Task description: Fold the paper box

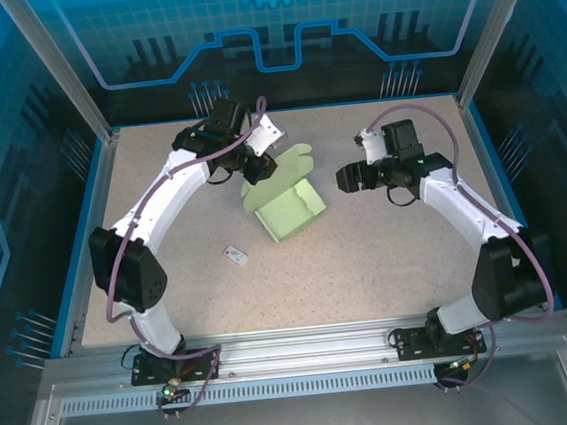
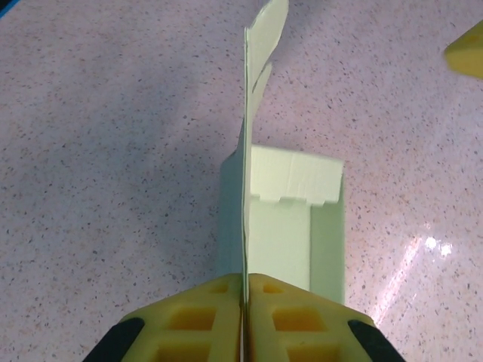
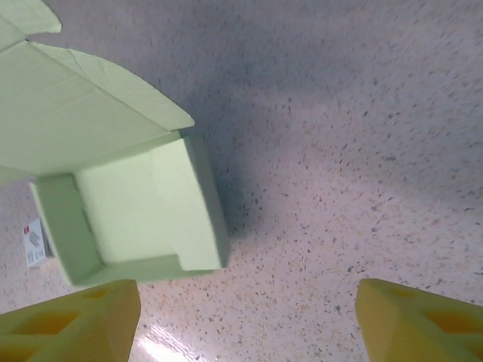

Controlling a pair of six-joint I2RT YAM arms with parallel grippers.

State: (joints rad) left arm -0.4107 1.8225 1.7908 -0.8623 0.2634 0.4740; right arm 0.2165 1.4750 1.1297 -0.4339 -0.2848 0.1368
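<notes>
The paper box is pale mint-green, a shallow open tray with its lid flap standing up, near the middle of the table. My left gripper is shut on that lid flap. In the left wrist view the flap runs edge-on, upright, between the yellow fingertips of the left gripper, with the tray to the right of it. My right gripper hovers just right of the box, open. In the right wrist view the right gripper holds nothing, and the box lies to its left.
A tiny white printed tag lies on the speckled table in front of the box, and the same tag sits at the box's far side in the right wrist view. Blue walls and metal posts ring the table.
</notes>
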